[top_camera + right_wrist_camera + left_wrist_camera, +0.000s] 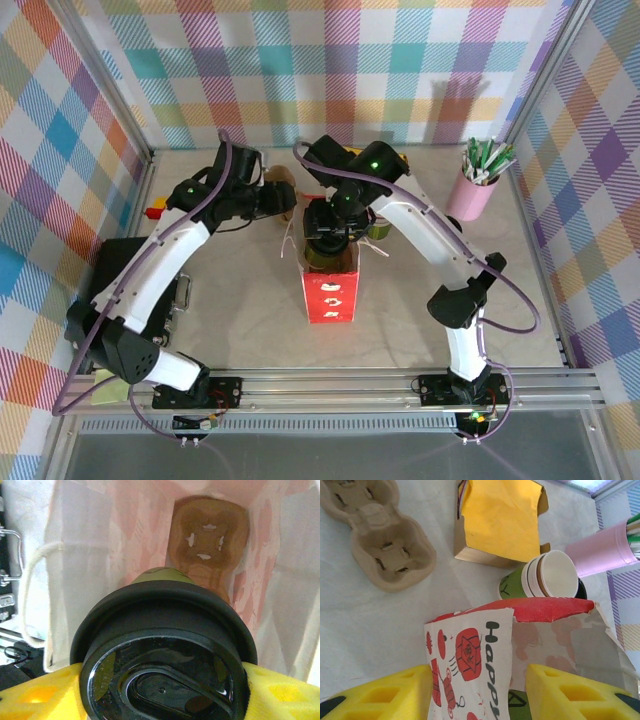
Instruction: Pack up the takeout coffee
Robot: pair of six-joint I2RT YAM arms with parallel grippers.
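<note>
Takeout coffee (162, 665): black lid uppermost, pinched at its sides by the right gripper (160, 692), held at the open mouth of the red-and-white paper bag (328, 295) at table centre, above a pulp carrier (207, 535) on the bag's floor. Left gripper (477, 695): fingers spread, one either side of the bag's wall.

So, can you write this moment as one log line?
right hand: shut on takeout coffee | coffee: at paper bag mouth, above cup carrier | left hand: open, astride bag wall

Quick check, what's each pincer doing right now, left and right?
Left pincer: open, straddling the paper bag's wall.
Right pincer: closed on the lidded coffee cup.
</note>
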